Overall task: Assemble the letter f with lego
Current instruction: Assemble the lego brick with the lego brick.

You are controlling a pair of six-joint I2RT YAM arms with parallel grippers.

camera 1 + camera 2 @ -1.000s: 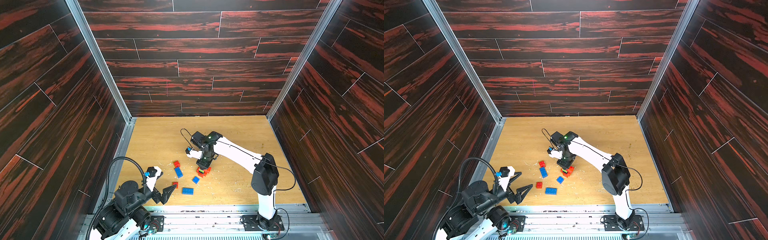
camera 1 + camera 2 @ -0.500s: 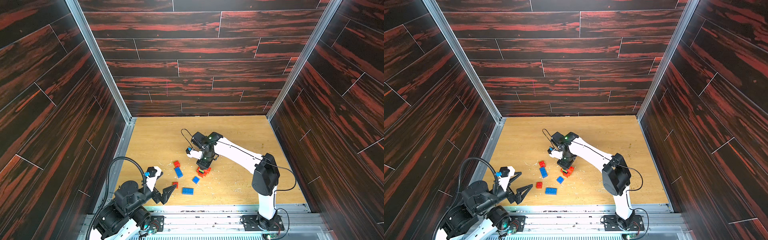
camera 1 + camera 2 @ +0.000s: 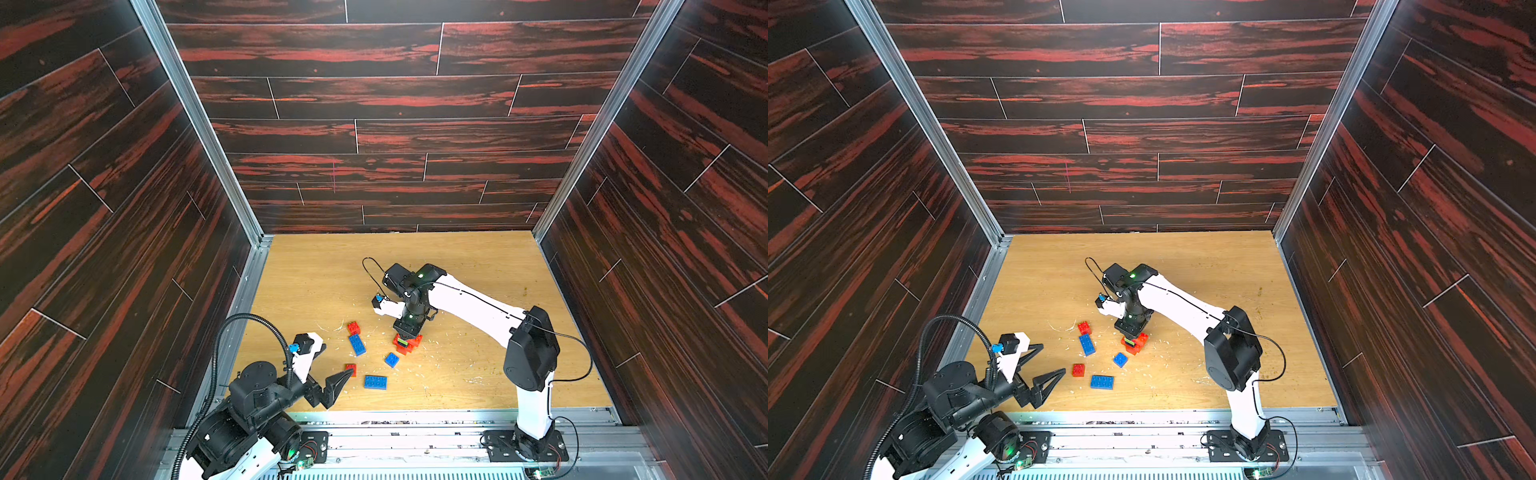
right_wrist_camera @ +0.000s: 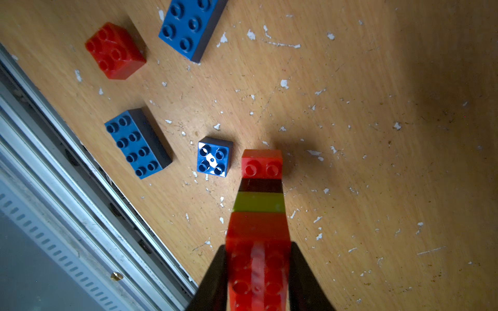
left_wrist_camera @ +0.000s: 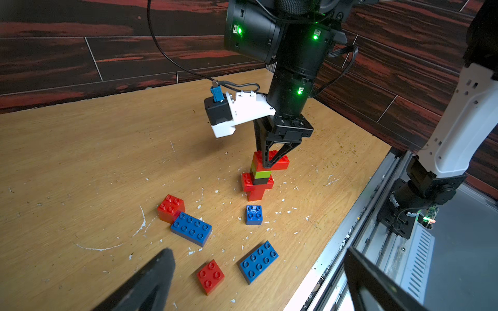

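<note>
The table (image 3: 478, 270) fills the floor of the dark-panelled booth. The right arm (image 3: 469, 303) reaches over its middle and points straight down. The left arm (image 3: 257, 395) sits back at the near edge, and the left gripper (image 3: 334, 361) is spread wide with nothing in it.

The stack (image 5: 257, 188) stands near the table's middle, directly under the right arm. It goes red foot, wider red, black, lime, then a top red brick (image 5: 281, 161) jutting to one side. The right gripper (image 5: 269, 164) is clamped on that top brick, with a jaw on each flank.

The rest lie loose between the stack and the left arm: two blue oblongs (image 5: 191, 227) (image 5: 258, 261), two red squares (image 5: 171, 206) (image 5: 210, 276) and a blue square (image 5: 253, 214). The blue square is just beside the stack's foot.

These bricks look light, hard and glossy, so they should be stiff under the jaws but slick on the sides. I'd take each one by its flat flanks, below the studs. The stack looks the touchy part: it is narrow-footed and overhangs up top, so I'd expect a sideways nudge to tip it. Pressing should go straight down.

Against a second ago I can spot no change — both arms, the stack and every loose brick sit just where they were.
</note>
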